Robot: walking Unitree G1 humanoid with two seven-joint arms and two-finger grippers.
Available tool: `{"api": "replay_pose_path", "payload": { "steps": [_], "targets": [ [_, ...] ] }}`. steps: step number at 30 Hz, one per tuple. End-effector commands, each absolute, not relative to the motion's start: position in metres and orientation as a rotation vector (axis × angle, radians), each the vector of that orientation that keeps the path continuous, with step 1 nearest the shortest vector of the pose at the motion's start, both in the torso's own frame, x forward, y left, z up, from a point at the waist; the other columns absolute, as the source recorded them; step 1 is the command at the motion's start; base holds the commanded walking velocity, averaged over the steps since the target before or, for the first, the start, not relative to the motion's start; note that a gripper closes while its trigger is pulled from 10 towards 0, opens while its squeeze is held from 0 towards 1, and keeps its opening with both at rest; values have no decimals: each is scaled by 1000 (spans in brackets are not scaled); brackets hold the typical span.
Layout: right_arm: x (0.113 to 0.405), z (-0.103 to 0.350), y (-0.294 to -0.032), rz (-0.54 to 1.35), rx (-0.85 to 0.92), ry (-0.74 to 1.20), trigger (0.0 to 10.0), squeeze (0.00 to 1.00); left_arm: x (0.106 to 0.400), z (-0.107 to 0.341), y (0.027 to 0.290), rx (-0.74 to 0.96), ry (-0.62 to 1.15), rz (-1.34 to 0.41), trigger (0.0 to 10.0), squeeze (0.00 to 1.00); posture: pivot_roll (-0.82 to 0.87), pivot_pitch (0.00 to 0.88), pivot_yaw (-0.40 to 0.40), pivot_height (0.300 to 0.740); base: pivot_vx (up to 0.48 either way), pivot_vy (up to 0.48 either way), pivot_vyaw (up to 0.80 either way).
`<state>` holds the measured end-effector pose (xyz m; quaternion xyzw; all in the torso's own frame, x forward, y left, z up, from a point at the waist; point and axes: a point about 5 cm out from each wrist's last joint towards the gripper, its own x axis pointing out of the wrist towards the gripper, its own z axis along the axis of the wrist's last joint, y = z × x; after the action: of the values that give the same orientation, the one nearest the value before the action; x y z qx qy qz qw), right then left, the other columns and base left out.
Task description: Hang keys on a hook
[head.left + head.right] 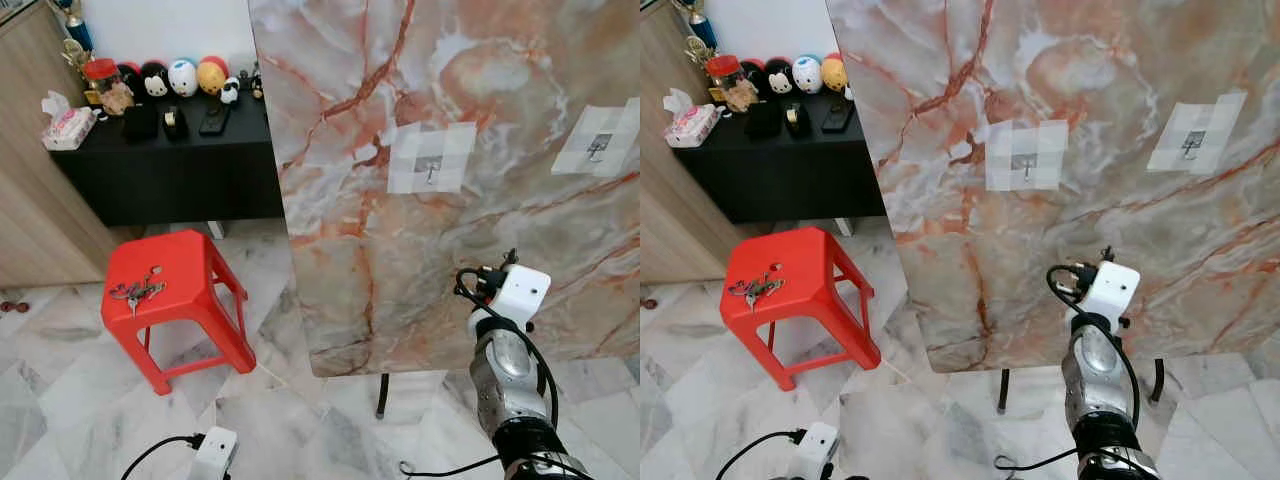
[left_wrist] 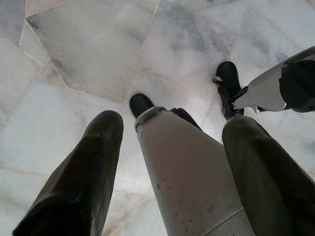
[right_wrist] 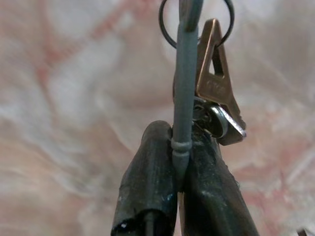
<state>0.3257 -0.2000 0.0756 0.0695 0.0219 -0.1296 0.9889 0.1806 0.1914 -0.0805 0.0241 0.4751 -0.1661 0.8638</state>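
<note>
Head views: the right arm is raised in front of the big pink-and-orange marbled panel (image 1: 450,150), well below the small metal hook on its pale square patch (image 1: 431,166). A second hook (image 1: 599,146) sits further right. Another bunch of keys (image 1: 137,290) lies on the red plastic stool (image 1: 170,280).

Left wrist view: the left hand (image 2: 172,147) hangs over the marble floor, black fingers (image 2: 78,182) spread apart, holding nothing.

Right wrist view: the right hand (image 3: 179,162) is pressed together on a grey strap, pinching the brass key on its thin wire ring (image 3: 211,73) upright, close to the panel.

My take: lift slowly, keep the ring open-side facing the hook, and only let go once it's seated.
</note>
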Motion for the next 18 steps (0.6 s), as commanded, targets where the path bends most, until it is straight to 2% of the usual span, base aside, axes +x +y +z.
{"api": "replay_pose_path", "payload": {
  "steps": [1, 7, 18],
  "targets": [
    [331, 88, -195, -242, 130, -6, 10000, 0, 177, -82, 195, 65, 1015, -353, 10000, 0, -169, 84, 47, 727, 0, 0, 0],
    [335, 106, -187, -220, 121, -83, 10000, 0, 177, -82, 196, 65, 1014, -351, 10000, 0, -167, 85, 47, 727, 0, 0, 0],
    [340, 139, -159, -62, 36, -214, 10000, 0, 178, -81, 195, 65, 1012, -350, 10000, 0, -165, 84, 44, 727, 0, 0, 0]
  ]
}}
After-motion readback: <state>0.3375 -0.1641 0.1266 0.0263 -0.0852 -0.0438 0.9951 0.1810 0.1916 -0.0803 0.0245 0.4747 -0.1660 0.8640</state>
